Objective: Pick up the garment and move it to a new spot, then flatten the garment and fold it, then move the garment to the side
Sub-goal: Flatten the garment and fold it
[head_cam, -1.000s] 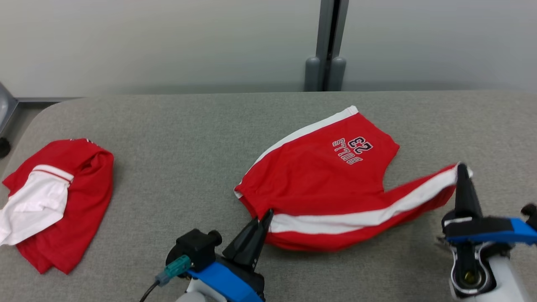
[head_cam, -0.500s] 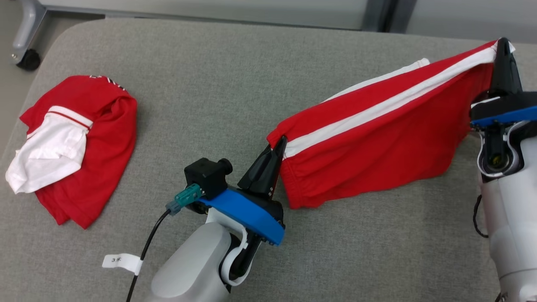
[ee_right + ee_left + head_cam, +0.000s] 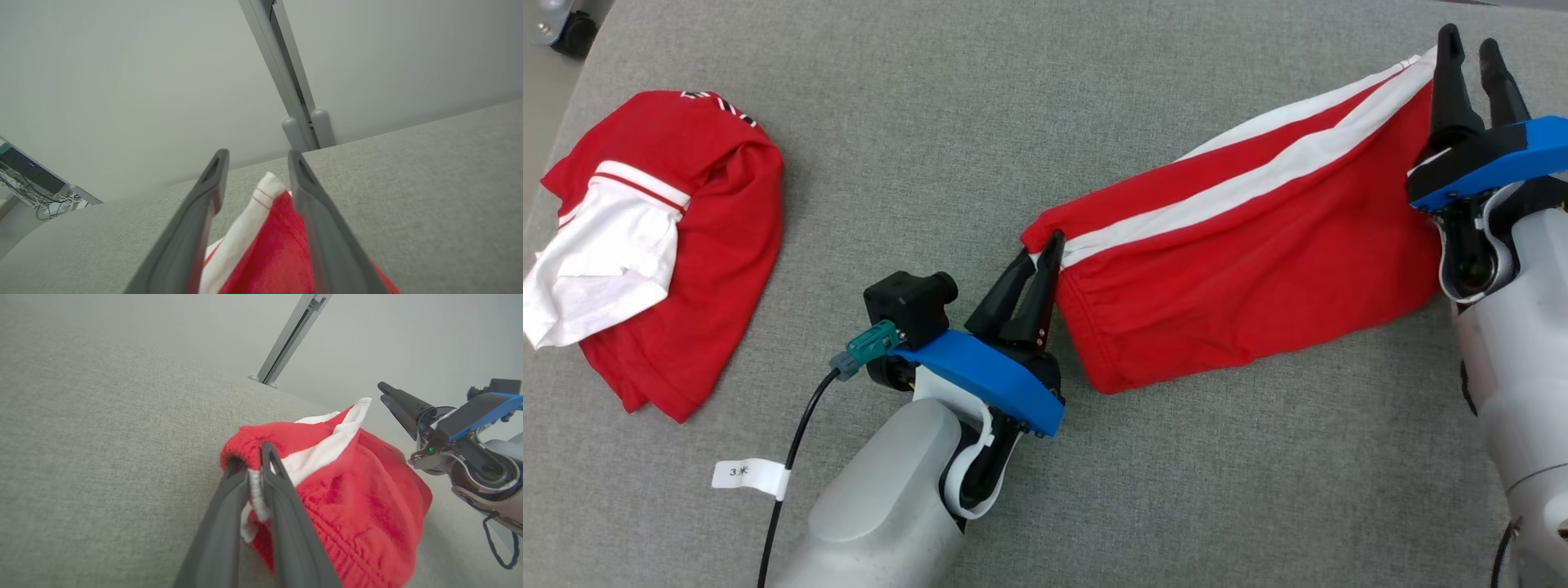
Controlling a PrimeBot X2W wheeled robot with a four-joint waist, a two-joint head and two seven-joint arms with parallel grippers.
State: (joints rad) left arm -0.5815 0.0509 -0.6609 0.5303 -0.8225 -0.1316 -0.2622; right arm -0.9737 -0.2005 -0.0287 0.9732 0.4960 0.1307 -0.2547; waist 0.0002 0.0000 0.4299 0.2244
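Head view, red shorts (image 3: 1241, 269) with white side stripe: lying on right half of grey padded table (image 3: 1013, 122), slanting up toward far right. At far-left waistband corner, left gripper (image 3: 1041, 245): fingers nearly together, with corner of cloth and white cord (image 3: 255, 490) between them in left wrist view (pinched or merely resting there, cannot tell). At far-right corner, right gripper (image 3: 1468, 38): fingers apart, released. In right wrist view, striped tip of the red shorts (image 3: 265, 245) loose in the gap, clamped by neither finger. Well apart, on table's left: second red-and-white garment (image 3: 686, 245) in a crumpled heap, with white lettering along its top edge too folded to read. On black cable (image 3: 800, 433) beside left forearm: white tag (image 3: 745, 474) reading "3米".
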